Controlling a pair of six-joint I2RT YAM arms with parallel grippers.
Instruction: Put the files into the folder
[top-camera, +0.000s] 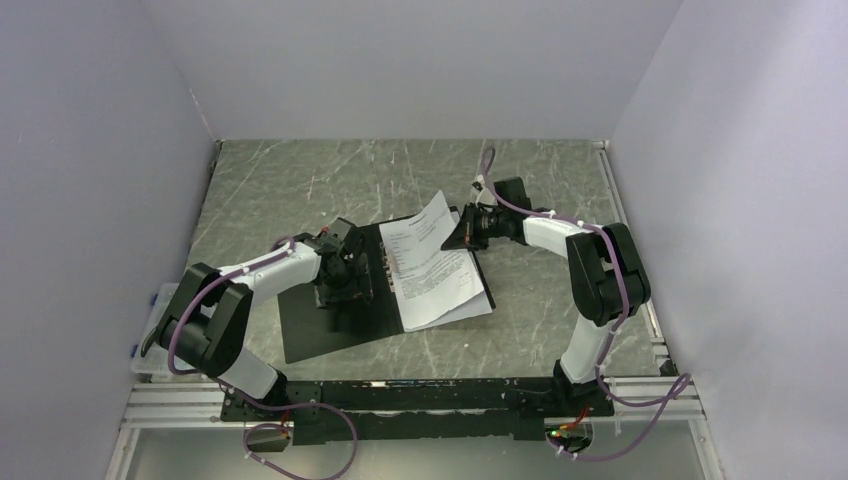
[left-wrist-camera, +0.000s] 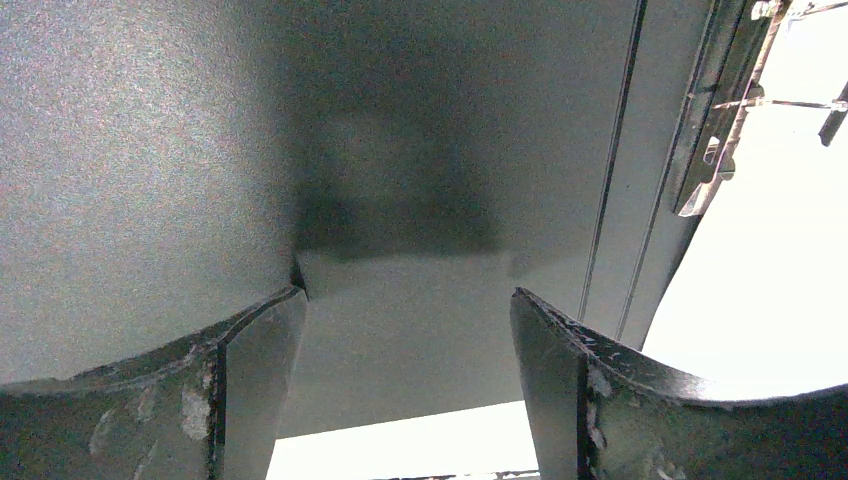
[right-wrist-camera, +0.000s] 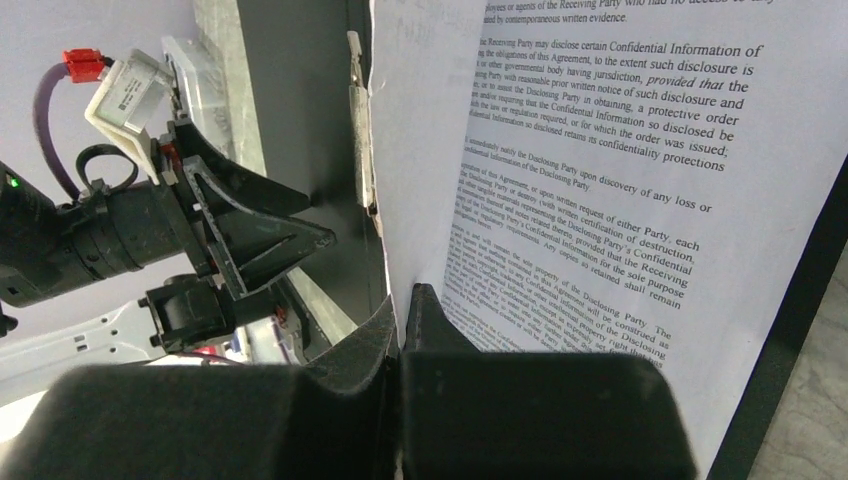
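Currently, folder lies open on counter, black inside facing up. Metal clip runs along the spine.

Files rest on folder's R half, just beside the clip. Near edge of the stack slightly overhangs folder's near R corner. Top portion of the stack is raised at its far end and stands tilted off the lower sheets. No. of sheets raised can't be told.

R gripper: jaws together, clamped on the edge of the raised paper. Printed paragraphs face the R wrist cam. R arm reaches in from the far R side of the folder.

L gripper: jaws apart, nothing between them. It is positioned over folder's L half, close to the black surface, w/ clip and white paper off to its R. Whether the tips actually touch the folder can't be told. Its shadow falls on the black surface ahead of it.

L and R grippers are near each other, w/ the clip line between them.
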